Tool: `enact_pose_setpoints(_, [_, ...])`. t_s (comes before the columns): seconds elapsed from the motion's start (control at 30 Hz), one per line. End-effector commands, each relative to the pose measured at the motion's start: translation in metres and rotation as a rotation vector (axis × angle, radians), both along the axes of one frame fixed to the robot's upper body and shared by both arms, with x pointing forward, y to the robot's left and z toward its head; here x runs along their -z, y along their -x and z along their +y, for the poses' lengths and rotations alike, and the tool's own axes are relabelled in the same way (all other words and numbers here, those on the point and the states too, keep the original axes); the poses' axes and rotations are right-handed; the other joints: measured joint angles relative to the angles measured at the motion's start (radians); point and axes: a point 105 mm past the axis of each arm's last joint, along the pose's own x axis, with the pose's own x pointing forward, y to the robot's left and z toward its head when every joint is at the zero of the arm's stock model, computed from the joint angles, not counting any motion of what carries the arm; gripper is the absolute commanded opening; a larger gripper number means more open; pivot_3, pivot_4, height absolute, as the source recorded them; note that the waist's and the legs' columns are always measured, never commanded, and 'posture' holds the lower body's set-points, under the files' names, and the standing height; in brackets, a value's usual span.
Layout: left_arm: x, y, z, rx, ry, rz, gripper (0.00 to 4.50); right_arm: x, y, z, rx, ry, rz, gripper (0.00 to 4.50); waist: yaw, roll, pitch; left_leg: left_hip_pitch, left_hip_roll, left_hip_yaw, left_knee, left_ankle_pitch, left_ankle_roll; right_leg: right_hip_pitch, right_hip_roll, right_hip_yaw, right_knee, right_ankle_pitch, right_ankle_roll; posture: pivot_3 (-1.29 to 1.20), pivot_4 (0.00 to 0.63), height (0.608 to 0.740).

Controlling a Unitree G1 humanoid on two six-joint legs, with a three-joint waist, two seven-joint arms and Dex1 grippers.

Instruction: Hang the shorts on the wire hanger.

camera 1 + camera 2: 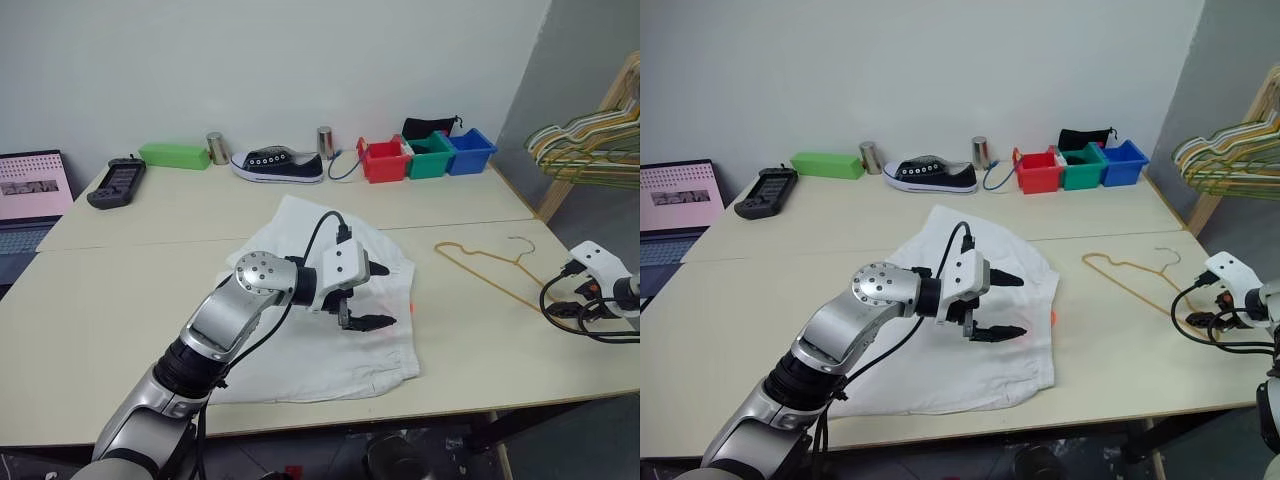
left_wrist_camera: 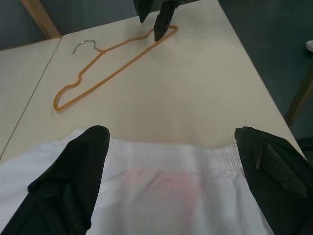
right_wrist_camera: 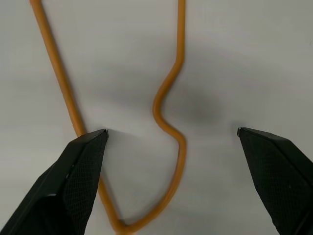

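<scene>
Wire hanger (image 3: 168, 127) corner between spread right gripper (image 3: 171, 134) jaws.

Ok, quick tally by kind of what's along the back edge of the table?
Green box: 1
Metal cylinders: 2
Shoe: 1
Small bins, red, green, blue: 3
Total: 7, plus a black handheld device, a black pouch and a blue cord
</scene>
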Motion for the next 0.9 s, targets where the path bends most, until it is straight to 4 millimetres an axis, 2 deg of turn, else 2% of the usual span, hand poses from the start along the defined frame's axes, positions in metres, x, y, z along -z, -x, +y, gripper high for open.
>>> enact_pose_setpoints(0.03, [-0.011,-0.002,-0.006,0.018,0.015,-0.043,4.37,0.009,0.008,0.002,-0.024,-0.021,0.083,3.57,0.000,-0.001,0.001,0.005,0.000,0.000,0.000,0.000,0.000,0.006,0.000,0.000,-0.002,0.000,0.000,-0.30,0.044,0.740])
enact_pose_setpoints(0.13, [-0.012,-0.002,-0.006,0.021,0.016,-0.043,4.37,0.012,0.008,0.003,-0.037,-0.017,0.095,2.95,0.000,-0.002,0.000,0.010,0.000,0.000,-0.001,-0.001,-0.001,0.011,0.000,0.000,-0.005,0.000,0.000,-0.29,0.038,0.740])
enact_pose_setpoints(0.3, [-0.013,-0.003,-0.006,0.014,0.010,-0.062,4.37,0.018,0.012,-0.005,-0.052,0.050,0.109,1.53,0.002,-0.004,-0.001,0.010,0.000,0.000,-0.001,-0.001,-0.001,0.014,0.000,-0.001,-0.007,0.000,0.000,-0.29,0.034,0.740])
enact_pose_setpoints(0.33, [-0.013,-0.003,-0.006,0.013,0.010,-0.065,4.37,0.019,0.012,-0.005,-0.057,0.057,0.111,1.37,0.002,-0.004,-0.001,0.010,0.000,0.000,-0.001,-0.001,-0.001,0.014,0.000,-0.001,-0.008,0.000,0.001,-0.29,0.034,0.740])
enact_pose_setpoints(0.5, [-0.014,-0.004,-0.005,0.012,0.006,-0.067,4.37,0.016,0.005,-0.004,-0.089,0.090,0.062,0.06,0.003,-0.003,-0.002,0.011,0.000,-0.003,-0.001,-0.001,0.001,0.020,-0.002,-0.001,-0.017,0.003,0.004,-0.30,0.021,0.740])
enact_pose_setpoints(0.6, [-0.015,-0.007,-0.002,0.001,0.005,-0.074,4.37,0.005,-0.008,0.002,-0.142,0.125,-0.019,0.01,0.002,-0.003,-0.002,0.011,0.000,-0.002,-0.001,-0.001,0.001,0.021,-0.003,-0.001,-0.019,0.003,0.005,-0.30,0.016,0.740])
enact_pose_setpoints(0.7, [-0.018,-0.015,0.006,-0.039,0.013,-0.082,4.37,-0.017,-0.029,0.017,-0.258,0.185,-0.161,0.01,-0.005,-0.002,-0.002,0.010,0.000,-0.002,-0.001,-0.002,0.001,0.021,-0.003,-0.001,-0.019,0.003,0.005,-0.31,0.013,0.740])
enact_pose_setpoints(0.8, [-0.032,-0.037,0.030,-0.165,0.047,-0.097,4.37,-0.051,-0.052,0.044,-0.438,0.341,-0.355,0.01,-0.020,0.001,-0.003,0.010,0.000,-0.001,-0.002,-0.002,0.001,0.019,-0.003,0.000,-0.018,0.003,0.005,-0.33,0.009,0.740])
enact_pose_setpoints(0.9, [-0.047,-0.059,0.060,-0.279,0.076,-0.101,4.37,-0.076,-0.061,0.080,-0.630,0.494,-0.523,0.01,-0.033,0.002,-0.004,0.010,0.000,-0.001,-0.002,-0.002,0.001,0.017,-0.002,0.001,-0.016,0.003,0.005,-0.33,0.009,0.740])
